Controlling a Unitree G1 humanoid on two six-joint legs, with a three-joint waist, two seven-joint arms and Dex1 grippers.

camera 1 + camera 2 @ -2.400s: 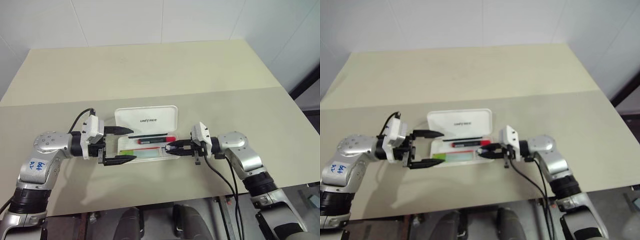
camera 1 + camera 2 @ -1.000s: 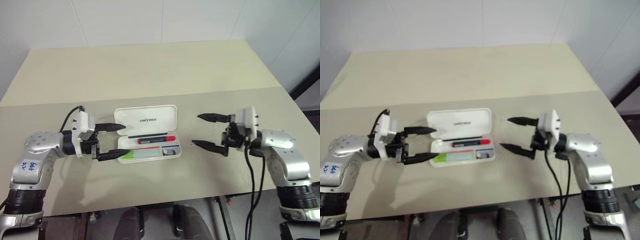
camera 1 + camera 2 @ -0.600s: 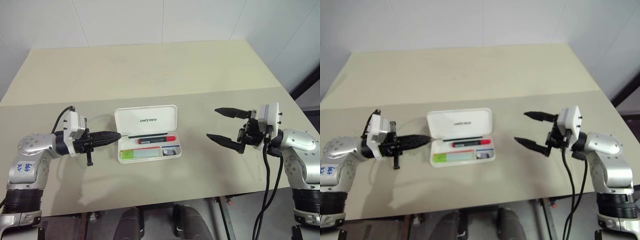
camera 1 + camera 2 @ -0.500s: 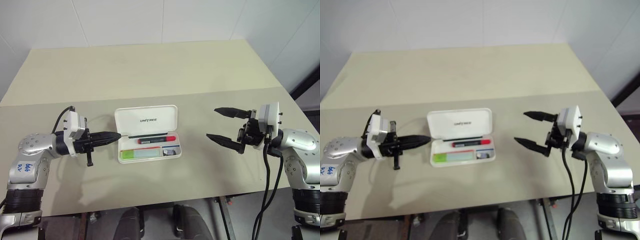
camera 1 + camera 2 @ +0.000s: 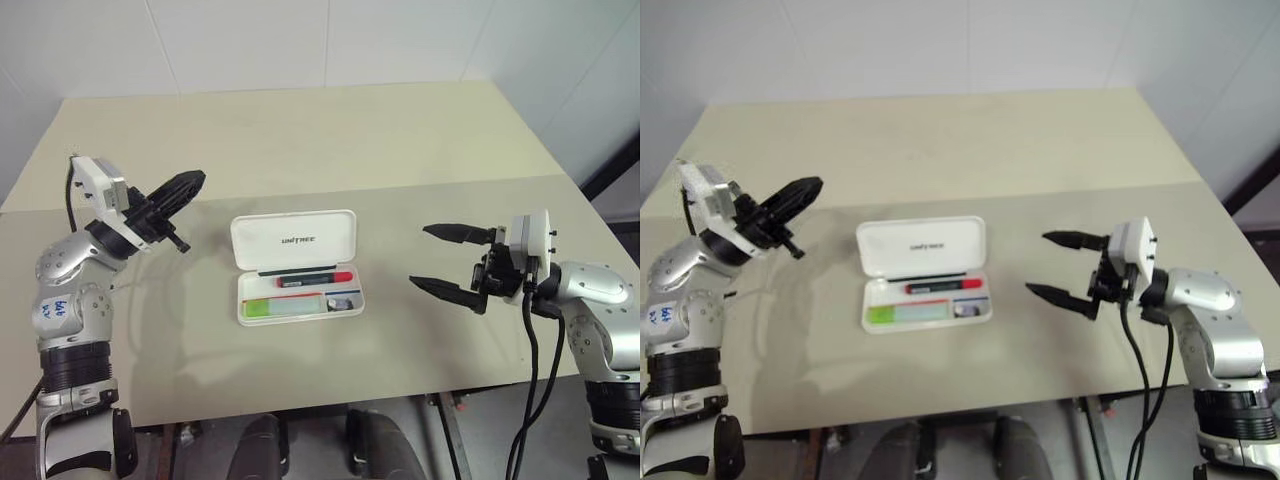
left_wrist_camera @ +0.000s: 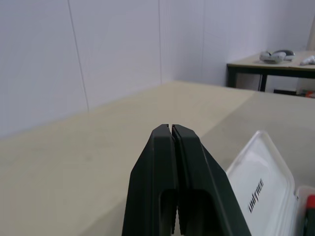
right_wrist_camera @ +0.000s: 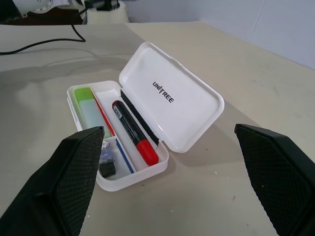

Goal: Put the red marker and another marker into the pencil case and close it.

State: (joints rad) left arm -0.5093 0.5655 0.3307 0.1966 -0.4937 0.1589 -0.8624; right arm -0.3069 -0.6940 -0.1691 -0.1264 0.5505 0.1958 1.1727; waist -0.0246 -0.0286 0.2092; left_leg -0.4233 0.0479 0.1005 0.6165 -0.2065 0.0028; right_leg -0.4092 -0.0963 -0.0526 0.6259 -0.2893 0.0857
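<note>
Left end effector (image 5: 190, 182) pressed together, right end effector (image 5: 432, 257) spread, pencil case (image 5: 296, 264) open between, well apart.

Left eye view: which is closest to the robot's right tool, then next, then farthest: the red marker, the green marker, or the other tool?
From the right tool:
1. Red marker, in the case's back slot, on the side nearest this tool.
2. Green marker, in the front slot, reaching toward the case's far end.
3. Left tool, raised beyond the case, farthest.
</note>
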